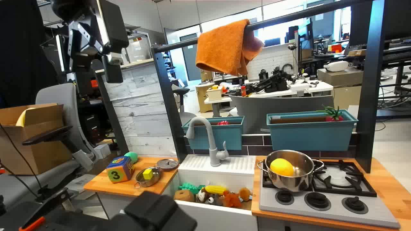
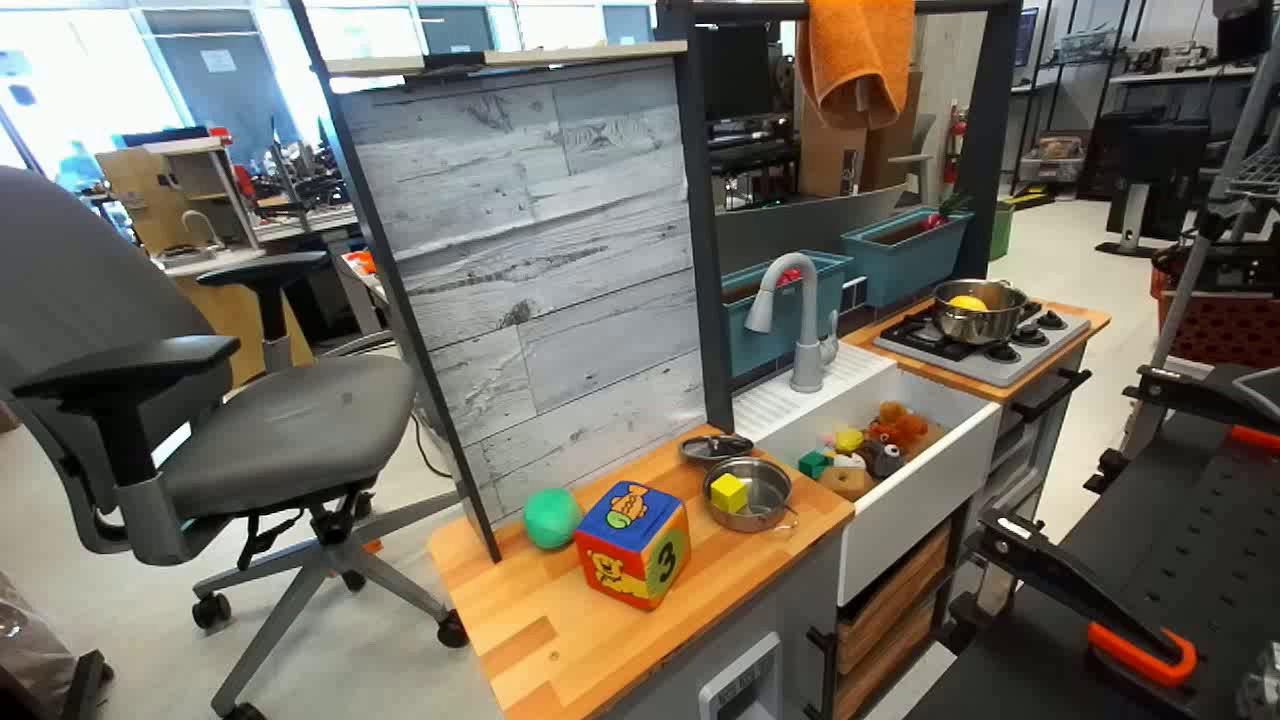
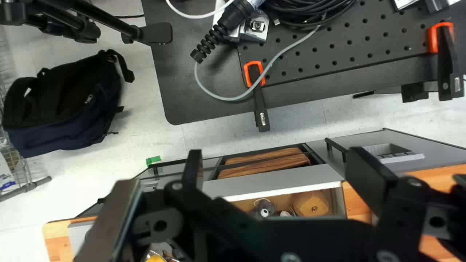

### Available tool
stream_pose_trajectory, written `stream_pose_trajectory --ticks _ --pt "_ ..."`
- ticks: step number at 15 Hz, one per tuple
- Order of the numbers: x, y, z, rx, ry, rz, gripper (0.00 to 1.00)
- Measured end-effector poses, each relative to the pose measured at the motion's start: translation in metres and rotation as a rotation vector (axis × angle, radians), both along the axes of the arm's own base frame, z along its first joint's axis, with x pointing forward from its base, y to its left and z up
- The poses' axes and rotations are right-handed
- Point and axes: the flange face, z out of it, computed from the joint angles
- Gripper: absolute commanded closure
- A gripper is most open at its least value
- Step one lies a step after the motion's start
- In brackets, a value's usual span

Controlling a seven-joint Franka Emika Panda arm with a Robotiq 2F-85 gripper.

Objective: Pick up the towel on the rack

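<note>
The orange towel (image 1: 221,46) hangs folded over the dark rack bar (image 1: 298,14) above the toy kitchen. It also shows at the top of an exterior view (image 2: 858,60), with its upper part cut off. My gripper (image 1: 98,72) is high at the upper left of an exterior view, well to the side of the towel and apart from it. In the wrist view my gripper (image 3: 278,163) has its fingers wide apart with nothing between them, pointing down toward the floor. The towel is out of the wrist view.
Below the rack stand a grey faucet (image 1: 210,138), a sink (image 1: 221,210) of toy foods, and a steel pot (image 1: 289,183) on the stove. Blue-green planters (image 1: 311,134) hang behind. A tall wood-pattern panel (image 2: 560,270) and dark posts (image 1: 372,86) flank the kitchen. A toy cube (image 2: 632,545) sits on the counter.
</note>
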Motion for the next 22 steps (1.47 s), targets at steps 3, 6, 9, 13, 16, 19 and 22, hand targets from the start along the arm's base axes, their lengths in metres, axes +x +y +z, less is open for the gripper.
stream_pose_trajectory --ticks 3,6,9,13,16,19,22 --pt "0.0 0.0 0.0 0.0 -0.001 0.0 0.0" --pt "0.0 0.0 0.0 0.0 -0.001 0.0 0.0" --pt "0.0 0.0 0.0 0.0 -0.001 0.0 0.0" --pt "0.009 -0.003 0.002 0.054 -0.11 -0.032 0.0" --pt "0.021 -0.014 0.009 0.121 -0.263 -0.094 0.0" --pt "0.034 -0.028 0.016 0.19 -0.4 -0.189 0.0" --pt "0.054 -0.048 0.032 0.266 -0.519 -0.306 0.0"
